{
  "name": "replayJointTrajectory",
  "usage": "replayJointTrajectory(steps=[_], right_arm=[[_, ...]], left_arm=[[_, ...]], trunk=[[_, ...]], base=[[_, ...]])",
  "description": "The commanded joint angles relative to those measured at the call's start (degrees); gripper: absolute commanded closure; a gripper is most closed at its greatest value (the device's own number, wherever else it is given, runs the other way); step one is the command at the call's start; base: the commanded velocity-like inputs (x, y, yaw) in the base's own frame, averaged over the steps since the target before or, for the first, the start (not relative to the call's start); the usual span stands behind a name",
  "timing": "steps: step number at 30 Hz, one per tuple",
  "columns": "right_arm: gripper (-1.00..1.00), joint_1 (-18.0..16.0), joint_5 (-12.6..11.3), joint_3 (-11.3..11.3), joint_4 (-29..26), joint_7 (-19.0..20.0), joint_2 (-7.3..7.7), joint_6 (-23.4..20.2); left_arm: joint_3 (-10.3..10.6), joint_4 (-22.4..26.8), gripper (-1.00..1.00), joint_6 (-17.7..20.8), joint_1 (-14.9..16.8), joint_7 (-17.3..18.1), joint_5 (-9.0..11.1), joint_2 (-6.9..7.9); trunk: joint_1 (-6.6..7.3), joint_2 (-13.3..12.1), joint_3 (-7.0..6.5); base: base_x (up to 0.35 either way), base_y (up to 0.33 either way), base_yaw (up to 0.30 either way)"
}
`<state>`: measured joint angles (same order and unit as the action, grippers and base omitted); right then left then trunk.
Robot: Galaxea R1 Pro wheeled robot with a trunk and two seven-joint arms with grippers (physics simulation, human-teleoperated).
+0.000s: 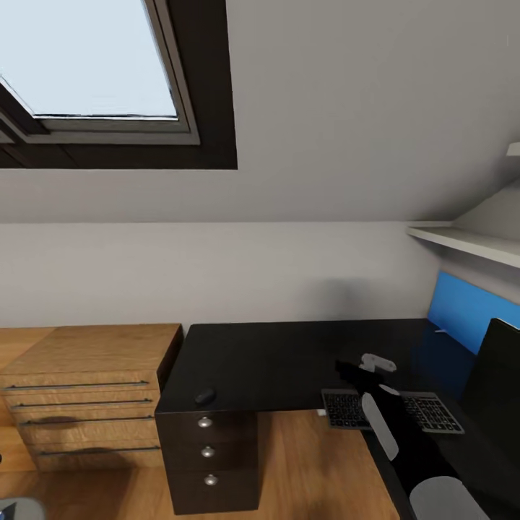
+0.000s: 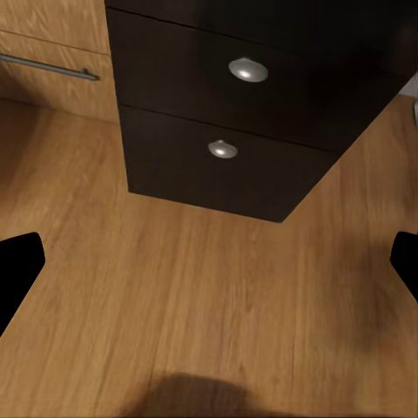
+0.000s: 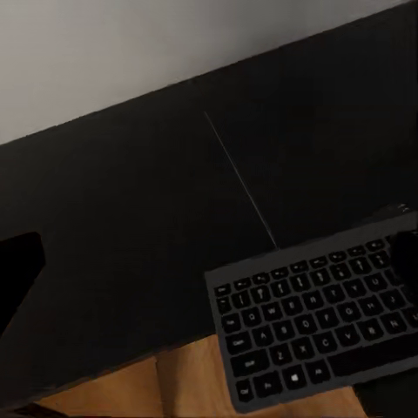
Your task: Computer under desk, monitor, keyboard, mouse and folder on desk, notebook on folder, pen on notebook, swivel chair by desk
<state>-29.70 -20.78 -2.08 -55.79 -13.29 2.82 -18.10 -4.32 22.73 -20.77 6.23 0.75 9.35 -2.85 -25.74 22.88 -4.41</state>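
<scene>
The black desk (image 1: 289,361) runs along the wall and turns toward me at the right. The mouse (image 1: 205,396) lies on it above the drawer unit (image 1: 208,451). The keyboard (image 1: 433,413) sits at the desk's inner corner, one end hanging over the edge, and the monitor (image 1: 498,375) stands just right of it. My right gripper (image 1: 357,372) hovers open just above the keyboard (image 3: 313,322); its fingertips (image 3: 17,266) are spread wide. My left gripper (image 2: 209,270) is open and empty, low over the floor in front of the drawer unit (image 2: 218,131). The edge of the swivel chair, with something lying on it, shows at the bottom left; the computer is out of view.
A light wooden dresser (image 1: 87,390) stands against the desk's left end. A bright blue panel (image 1: 466,310) leans on the right wall under a white shelf (image 1: 469,244). A skylight (image 1: 87,65) sits in the sloped ceiling. Wood floor (image 2: 218,305) lies open before the drawers.
</scene>
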Motion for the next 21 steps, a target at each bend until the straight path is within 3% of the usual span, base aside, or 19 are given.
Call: replayJointTrajectory(steps=[1, 7, 9, 11, 16, 21], right_arm=[[-1.00, 0.0, -0.5, 0.9, -0.1, -0.4, 0.36, 0.0], [-1.00, -0.1, -0.2, 4.0, 4.5, -0.7, 0.83, 0.7], [-1.00, -0.2, -0.2, 4.2, 8.0, -0.7, 1.12, 1.2], [-1.00, -0.4, -0.3, 4.3, 11.8, -0.8, 2.53, 2.5], [-1.00, -0.5, -0.4, 4.4, 15.1, -0.8, 4.08, 4.3], [-1.00, -0.5, -0.4, 4.4, 15.9, -0.8, 4.43, 4.8]], left_arm=[[-0.2, 0.0, -1.00, -0.1, 0.0, 0.1, 0.0, -0.05], [-0.2, 0.0, -1.00, -0.2, 0.0, 0.0, 0.0, -0.05], [-0.2, 0.0, -1.00, -0.2, 0.0, 0.0, 0.0, -0.05], [-0.2, 0.0, -1.00, -0.2, 0.1, 0.0, 0.0, -0.05], [-0.2, 0.0, -1.00, -0.2, 0.0, 0.0, 0.0, -0.05], [-0.2, 0.0, -1.00, -0.2, 0.0, 0.0, 0.0, -0.05]], trunk=[[-0.04, 0.0, 0.02], [-0.04, 0.0, 0.02], [-0.04, 0.0, 0.02], [-0.04, 0.0, 0.02], [-0.04, 0.0, 0.02], [-0.04, 0.0, 0.02]], base=[[0.163, -0.090, 0.000], [0.054, -0.029, 0.000], [0.019, -0.004, 0.000], [0.143, -0.019, 0.000], [0.225, -0.070, 0.000], [0.088, -0.041, 0.000]])
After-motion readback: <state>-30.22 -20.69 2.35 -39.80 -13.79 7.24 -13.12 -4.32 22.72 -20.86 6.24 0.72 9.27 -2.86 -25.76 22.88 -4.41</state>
